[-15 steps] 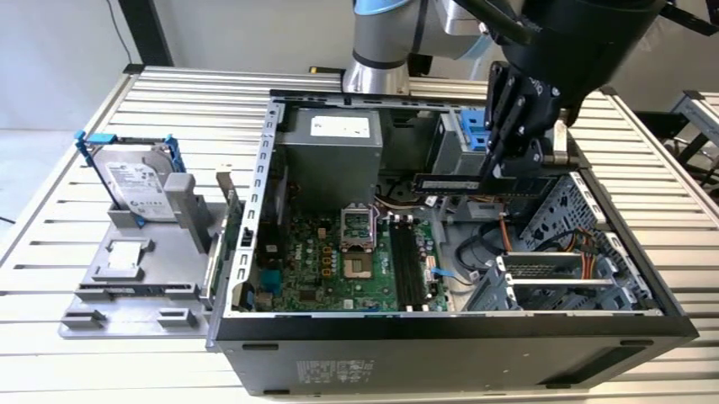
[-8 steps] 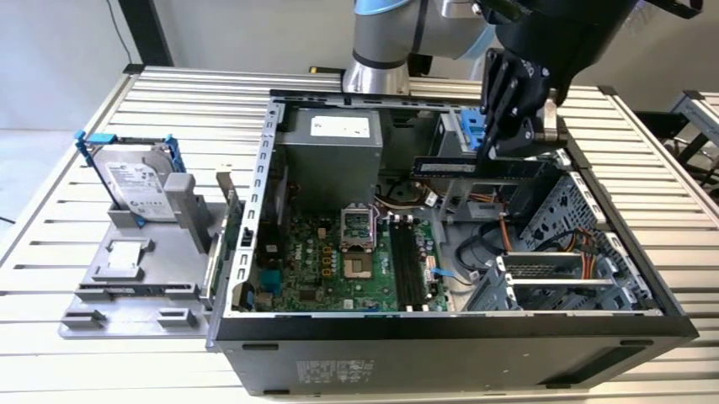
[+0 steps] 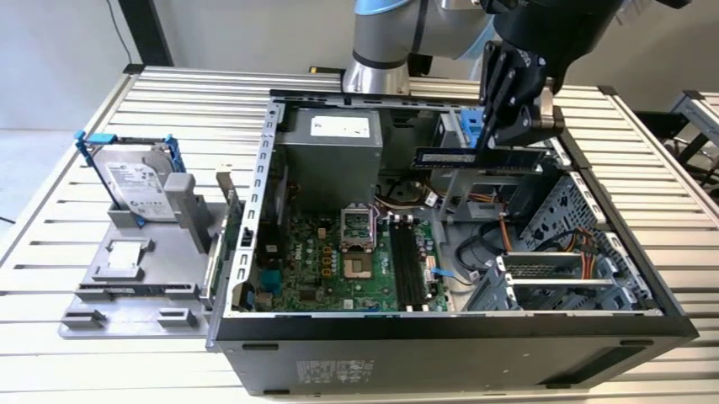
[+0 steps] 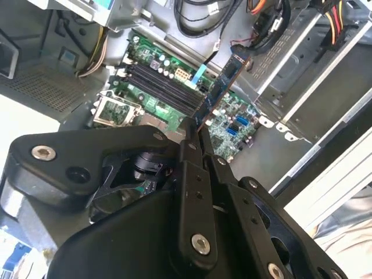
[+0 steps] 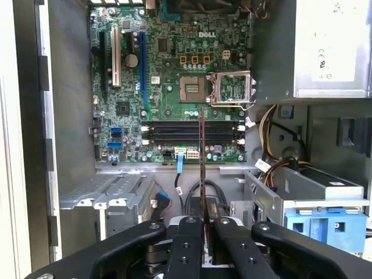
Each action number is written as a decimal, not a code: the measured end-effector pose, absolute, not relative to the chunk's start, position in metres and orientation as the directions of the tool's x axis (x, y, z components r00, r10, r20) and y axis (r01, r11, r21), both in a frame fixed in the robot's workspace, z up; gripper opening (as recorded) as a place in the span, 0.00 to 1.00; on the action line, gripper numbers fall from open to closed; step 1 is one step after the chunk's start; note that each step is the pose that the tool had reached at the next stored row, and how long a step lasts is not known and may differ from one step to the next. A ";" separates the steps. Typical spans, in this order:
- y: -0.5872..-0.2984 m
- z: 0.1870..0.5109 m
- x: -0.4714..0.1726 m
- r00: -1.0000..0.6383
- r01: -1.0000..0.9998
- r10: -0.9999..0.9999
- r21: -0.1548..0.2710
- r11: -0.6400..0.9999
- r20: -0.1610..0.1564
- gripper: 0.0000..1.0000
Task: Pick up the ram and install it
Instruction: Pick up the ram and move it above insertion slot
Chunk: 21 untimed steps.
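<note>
The ram (image 3: 477, 157) is up in the air, lying level along its length. The hand (image 3: 496, 145) pinches it from above, fingers pressed onto its two flat faces. It hangs over the open computer case (image 3: 450, 326), at the far side toward the exterior view's right, well above the motherboard (image 3: 326, 261). In the first wrist view the stick shows edge-on, crossing over the long black memory slots (image 5: 192, 132), not seated in them. Out on the counter (image 3: 50, 219), a hard drive (image 3: 137, 181) in a blue bracket stands upright on a grey stand.
</note>
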<state>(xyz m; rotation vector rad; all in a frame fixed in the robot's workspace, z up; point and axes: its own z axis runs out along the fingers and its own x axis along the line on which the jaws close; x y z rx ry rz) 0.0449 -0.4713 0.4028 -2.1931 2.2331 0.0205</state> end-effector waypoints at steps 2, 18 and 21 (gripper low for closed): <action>-0.471 0.403 0.046 -0.018 -1.000 -1.000 0.001 0.018 -0.017 0.00; -0.469 0.403 0.048 -0.039 -0.999 -0.999 0.001 0.039 -0.017 0.00; -0.469 0.403 0.048 -0.039 -0.999 -0.999 0.001 0.039 -0.017 0.00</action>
